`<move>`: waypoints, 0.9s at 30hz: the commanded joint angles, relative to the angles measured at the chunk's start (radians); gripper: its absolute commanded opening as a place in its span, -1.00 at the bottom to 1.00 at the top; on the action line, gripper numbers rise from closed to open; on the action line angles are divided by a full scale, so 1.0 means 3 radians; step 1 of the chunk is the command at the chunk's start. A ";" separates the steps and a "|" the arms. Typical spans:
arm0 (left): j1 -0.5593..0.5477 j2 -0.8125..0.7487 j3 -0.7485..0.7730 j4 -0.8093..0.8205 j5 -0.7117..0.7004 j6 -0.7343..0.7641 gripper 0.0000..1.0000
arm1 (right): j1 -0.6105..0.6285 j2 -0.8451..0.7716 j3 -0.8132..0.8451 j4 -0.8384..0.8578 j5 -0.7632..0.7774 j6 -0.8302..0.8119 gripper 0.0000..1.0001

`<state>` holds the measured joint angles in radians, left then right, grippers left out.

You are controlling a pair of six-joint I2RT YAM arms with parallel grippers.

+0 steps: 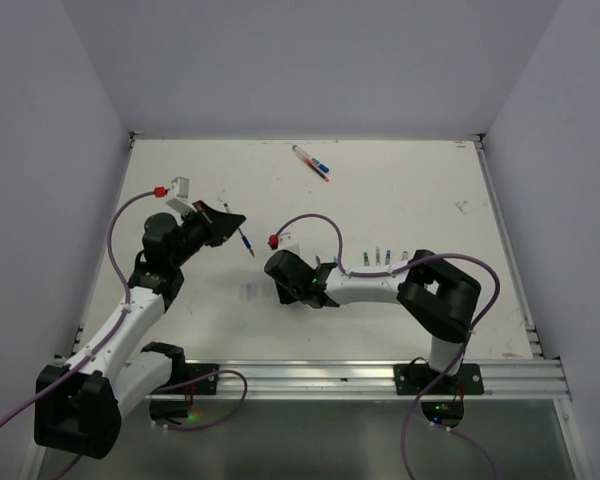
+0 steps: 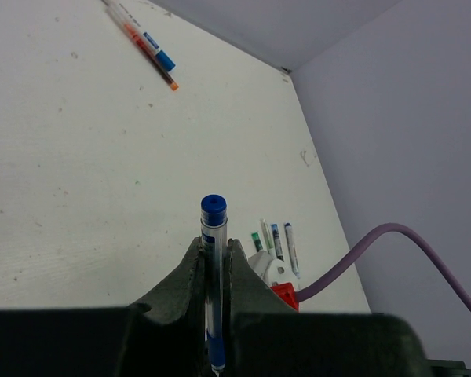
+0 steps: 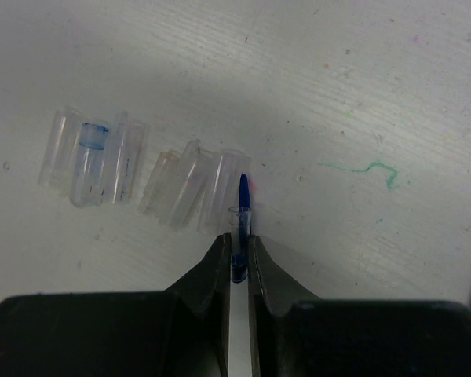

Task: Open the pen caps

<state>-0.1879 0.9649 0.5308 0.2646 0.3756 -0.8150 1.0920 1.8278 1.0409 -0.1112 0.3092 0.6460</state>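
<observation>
The white worktop point(image 1: 400, 200) is carrying everything, and over its left half the left claw point(image 2: 213, 253) is pinching narrow around a thin clear pen point(image 2: 213, 232) whose blue end is sticking up past the fingers point(image 2: 190, 271), its lower length showing between them. Nearer the middle, the right claw point(image 3: 235, 243) is clamping almost closed on a tiny clear cap point(image 3: 240, 210) with a blue point, its base hidden between the fingers. Just beyond it, loose clear caps point(image 3: 102, 161) are lying side by side in two blurry clusters, while two more pens point(image 1: 311, 161) are resting together near the far edge.
</observation>
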 commanded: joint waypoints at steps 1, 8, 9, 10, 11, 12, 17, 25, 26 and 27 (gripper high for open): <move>0.0023 -0.0077 -0.0010 0.0085 0.0164 0.0058 -1.00 | -0.0015 0.0084 0.0161 0.0069 -0.0110 -0.0036 -0.78; 0.0023 -0.0128 -0.0123 0.0212 0.0302 -0.0014 -1.00 | -0.0015 0.0202 0.0370 -0.0160 -0.0054 -0.0093 -0.59; 0.0023 -0.0128 -0.0133 0.0223 0.0318 -0.0014 -1.00 | -0.0015 0.0202 0.0411 -0.0197 -0.0029 -0.0098 -0.56; 0.0023 -0.0123 -0.0133 0.0228 0.0333 -0.0019 -1.00 | -0.0015 0.0181 0.0427 -0.0232 0.0002 -0.0108 -0.49; 0.0023 -0.0123 -0.0138 0.0228 0.0343 -0.0014 -1.00 | -0.0015 0.0171 0.0432 -0.0273 0.0063 -0.0113 -0.45; 0.0023 -0.0128 -0.0138 0.0233 0.0364 -0.0019 -1.00 | -0.0015 0.0151 0.0427 -0.0324 0.0104 -0.0118 -0.39; 0.0023 -0.0092 -0.0154 0.0263 0.0415 -0.0019 -1.00 | -0.0015 -0.0008 0.0406 -0.0468 0.0268 -0.0154 -0.26; 0.0018 0.0020 -0.0195 0.0340 0.0456 -0.0050 -1.00 | -0.0025 -0.0248 0.0320 -0.0550 0.0421 -0.0195 0.00; 0.0018 0.0030 -0.0200 0.0345 0.0451 -0.0050 -1.00 | -0.0030 -0.0274 0.0309 -0.0529 0.0427 -0.0205 0.02; 0.0013 0.0051 -0.0195 0.0355 0.0446 -0.0050 -1.00 | -0.0050 -0.0325 0.0274 -0.0514 0.0427 -0.0220 0.04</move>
<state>-0.1883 0.9688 0.4839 0.3206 0.4847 -0.8200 1.0874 1.8076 1.1358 -0.2737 0.3847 0.5964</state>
